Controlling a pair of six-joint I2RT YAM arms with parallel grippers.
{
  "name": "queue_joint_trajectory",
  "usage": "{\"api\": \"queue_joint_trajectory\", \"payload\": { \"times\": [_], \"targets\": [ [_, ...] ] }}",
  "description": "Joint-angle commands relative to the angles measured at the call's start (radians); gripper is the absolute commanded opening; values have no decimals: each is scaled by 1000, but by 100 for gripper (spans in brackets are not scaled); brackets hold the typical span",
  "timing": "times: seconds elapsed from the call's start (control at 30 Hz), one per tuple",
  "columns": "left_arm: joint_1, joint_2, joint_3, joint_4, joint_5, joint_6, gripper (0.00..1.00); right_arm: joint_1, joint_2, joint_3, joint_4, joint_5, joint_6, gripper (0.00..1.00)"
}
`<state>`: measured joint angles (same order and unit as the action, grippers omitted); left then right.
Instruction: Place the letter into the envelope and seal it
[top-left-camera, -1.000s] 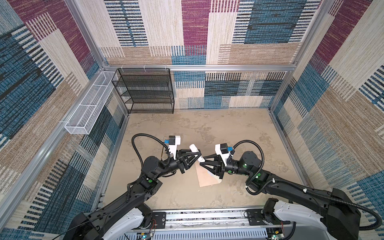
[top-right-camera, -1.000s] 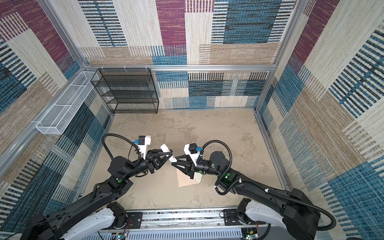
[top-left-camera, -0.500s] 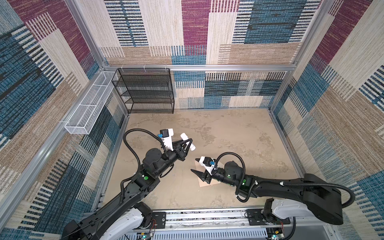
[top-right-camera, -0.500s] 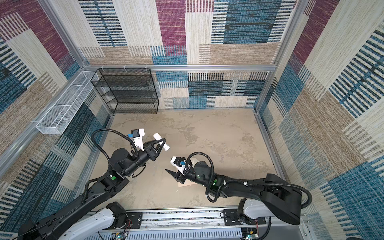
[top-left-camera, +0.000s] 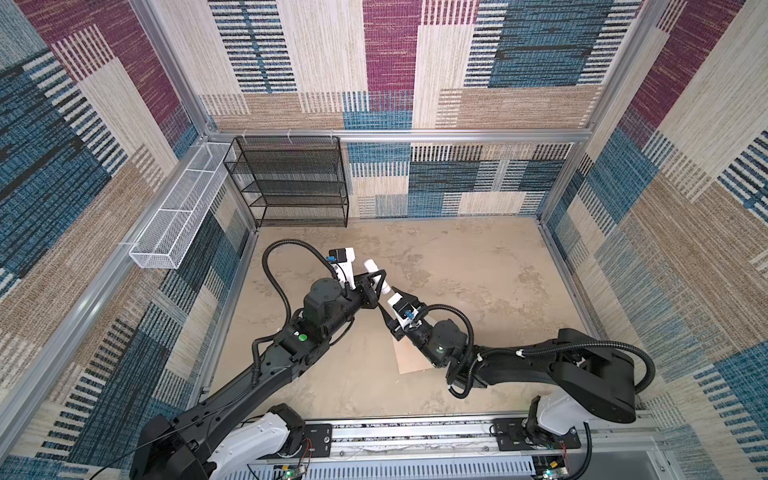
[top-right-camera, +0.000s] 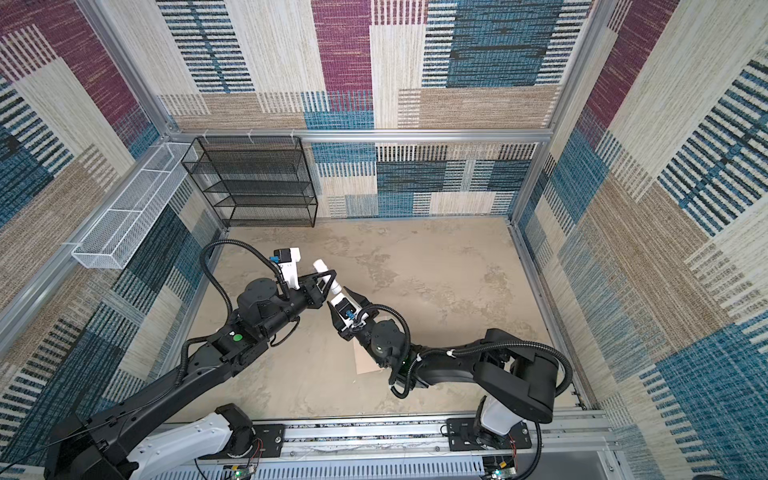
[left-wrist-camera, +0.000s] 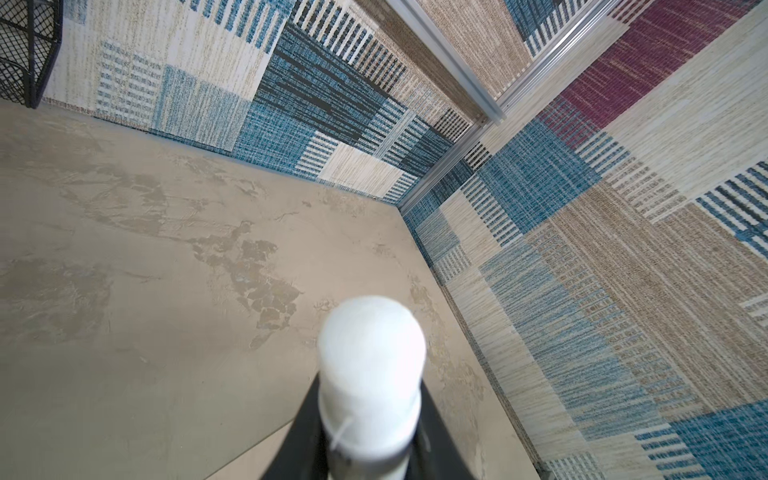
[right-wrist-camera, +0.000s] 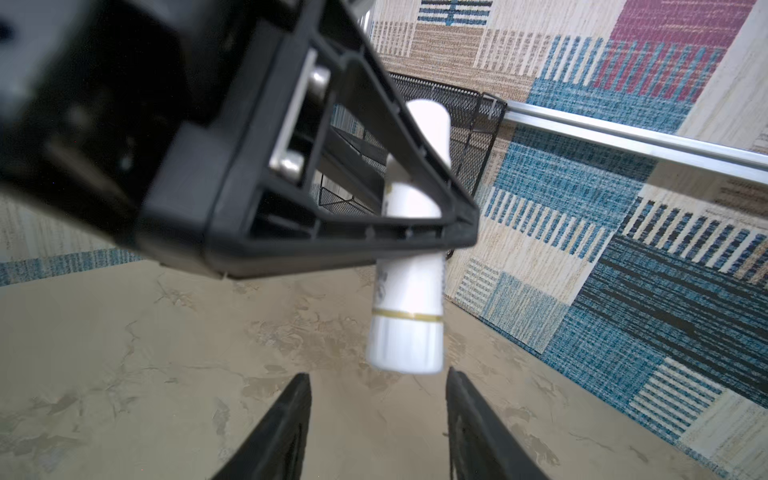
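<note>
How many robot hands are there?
2. The left hand holds a white tube up over the table. The right hand, open, points at that tube's end, near the envelope. None seem hidden.

Top pair: mounted high over the front rail (top-left-camera: 415, 430), tilted down toward the back wall (top-left-camera: 457, 183), whole enclosure in frame, near-identical, slight sideways offset. Left wrist cam: close, looks along the white tube (left-wrist-camera: 372, 374) over the table (left-wrist-camera: 124, 332) to the far right corner. Right wrist cam: very close on the same tube, black shelf (right-wrist-camera: 465, 137) behind. Shelf in all four; envelope (top-left-camera: 409, 359) in all but the right wrist cam
</note>
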<state>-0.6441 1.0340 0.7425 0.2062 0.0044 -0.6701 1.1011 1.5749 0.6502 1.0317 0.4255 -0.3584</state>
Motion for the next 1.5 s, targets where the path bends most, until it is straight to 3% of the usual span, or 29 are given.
{"api": "queue_joint_trajectory", "payload": {
  "times": [0.0,0.4,0.8,0.93,1.3,1.47],
  "targets": [
    [-2,8,15,-8,3,-12,0,3,13,19,48,37,-24,51],
    [-2,34,21,-13,37,-15,0,2,7,28,28,33,-39,25],
    [-2,70,22,15,188,10,0,2,-80,4,-28,-85,45,19],
    [-2,69,9,37,293,55,0,-4,-154,-15,-85,-202,134,17],
    [0,-4,-125,239,618,99,0,-126,-395,-98,-174,-708,489,15],
    [0,-34,-151,277,680,96,0,-167,-447,-129,-159,-884,586,15]
  ]
}}
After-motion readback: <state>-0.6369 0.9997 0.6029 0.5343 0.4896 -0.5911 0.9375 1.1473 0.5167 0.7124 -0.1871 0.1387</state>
